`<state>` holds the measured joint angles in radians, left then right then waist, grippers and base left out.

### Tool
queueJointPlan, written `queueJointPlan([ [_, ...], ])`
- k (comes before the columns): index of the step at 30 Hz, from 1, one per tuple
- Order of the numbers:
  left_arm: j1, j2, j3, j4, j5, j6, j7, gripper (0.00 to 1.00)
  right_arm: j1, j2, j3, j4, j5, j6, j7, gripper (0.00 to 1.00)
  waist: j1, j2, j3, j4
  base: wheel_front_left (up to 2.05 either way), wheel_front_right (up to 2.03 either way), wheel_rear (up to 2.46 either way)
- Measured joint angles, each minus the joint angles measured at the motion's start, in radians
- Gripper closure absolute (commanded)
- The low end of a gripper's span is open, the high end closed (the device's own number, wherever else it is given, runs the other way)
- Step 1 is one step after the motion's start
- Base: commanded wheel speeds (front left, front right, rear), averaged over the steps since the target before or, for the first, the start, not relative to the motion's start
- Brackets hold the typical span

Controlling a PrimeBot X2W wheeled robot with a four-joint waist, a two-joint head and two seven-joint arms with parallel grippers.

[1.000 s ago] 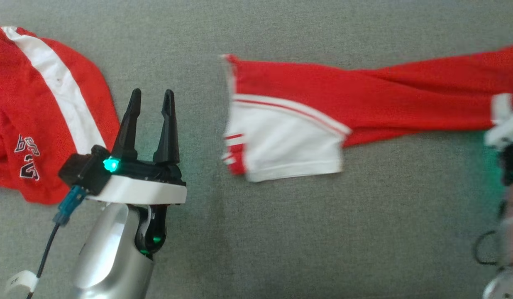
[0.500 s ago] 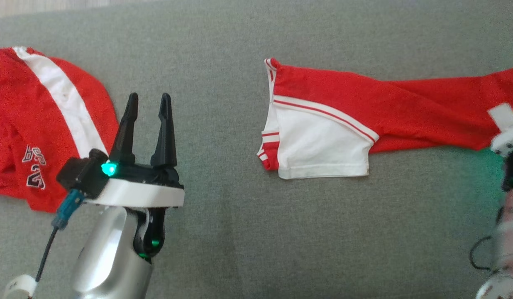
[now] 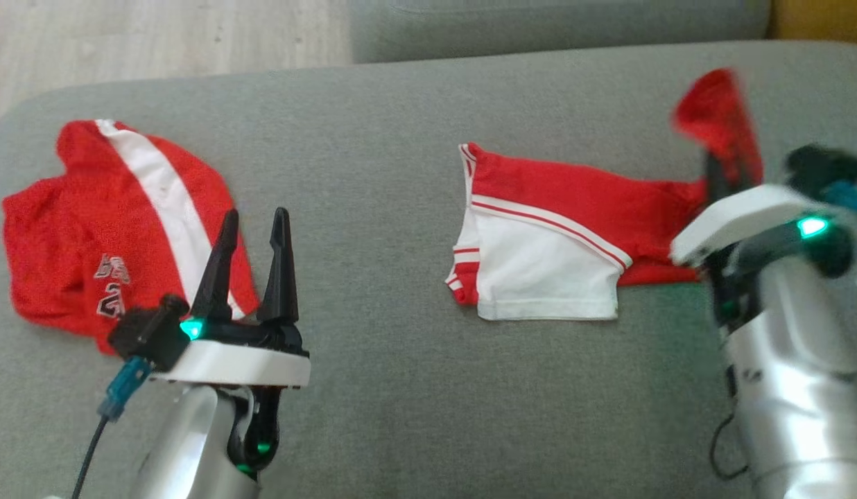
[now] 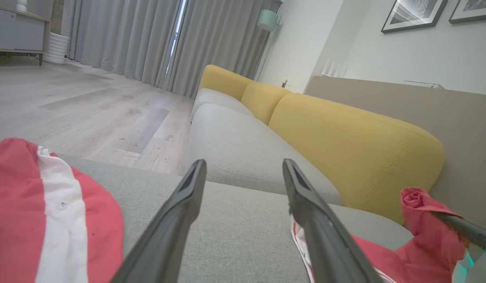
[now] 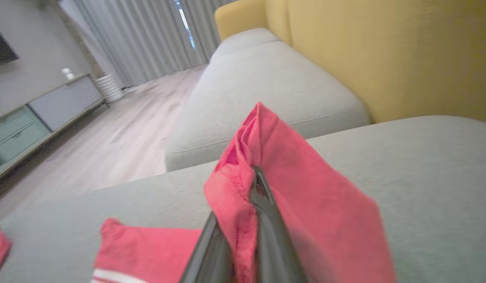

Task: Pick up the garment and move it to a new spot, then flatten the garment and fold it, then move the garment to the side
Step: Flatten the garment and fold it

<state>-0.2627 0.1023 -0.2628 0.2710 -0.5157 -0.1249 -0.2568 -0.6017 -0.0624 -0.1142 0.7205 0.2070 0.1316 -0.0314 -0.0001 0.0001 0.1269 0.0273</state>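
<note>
**mo_t:** Over at the right end of the long grey fabric sofa seat, the right fingers are pinched tight on one red end of the red-and-white knit garment. That end's lifted, the rest lies flat mid-seat. Left fingers are spread wide w/ nothing in them, hovering above the seat. What's gonna bite here?

**kez:** Grip's just a bunched hem afaict, so a quick pull could slip it out. One-point hold too, so imo the cloth drags, twists + rumples, bc nothing's lifting the white panel end. Makes flattening harder.

**mo_t:** Anything in the way?

**kez:** Crumpled red top with a white stripe and lettering sits at the left end, just beside the left fingers. Drop it there and they'd get mixed up. Yellow padded backrest is behind, and pale wood floor is off the far edge, so an overshoot prob slides it off.
</note>
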Motion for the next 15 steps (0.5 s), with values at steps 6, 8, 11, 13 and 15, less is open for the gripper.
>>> queueJointPlan([
  [6, 0.023, -0.001, -0.002, 0.001, -0.003, 0.000, 0.000, 0.00, 0.090, 0.001, 0.236, -0.059, 0.165, 0.000, 0.014, 1.00, 0.0000, 0.0000, -0.026, 0.041, 0.00, 0.00, 0.00],
  [8, 0.024, -0.001, -0.003, 0.001, -0.003, 0.000, 0.000, 0.00, 0.104, 0.001, 0.289, -0.063, 0.200, 0.000, 0.014, 1.00, 0.0001, 0.0000, -0.030, 0.055, 0.00, 0.00, 0.00],
  [11, 0.024, -0.003, -0.006, 0.001, -0.003, 0.000, 0.000, 0.00, 0.108, 0.001, 0.349, -0.060, 0.238, 0.000, 0.003, 1.00, 0.0001, 0.0000, -0.031, 0.075, 0.00, 0.00, 0.00],
  [13, 0.024, -0.004, -0.009, 0.001, -0.003, 0.000, 0.000, 0.00, 0.108, 0.001, 0.379, -0.047, 0.259, 0.000, -0.010, 1.00, 0.0001, 0.0000, -0.030, 0.088, 0.00, 0.00, 0.00],
  [15, 0.024, -0.005, -0.011, 0.001, -0.003, 0.000, 0.000, 0.00, 0.108, 0.000, 0.406, -0.025, 0.275, 0.000, -0.024, 1.00, 0.0001, 0.0000, -0.028, 0.100, 0.00, 0.00, 0.00],
])
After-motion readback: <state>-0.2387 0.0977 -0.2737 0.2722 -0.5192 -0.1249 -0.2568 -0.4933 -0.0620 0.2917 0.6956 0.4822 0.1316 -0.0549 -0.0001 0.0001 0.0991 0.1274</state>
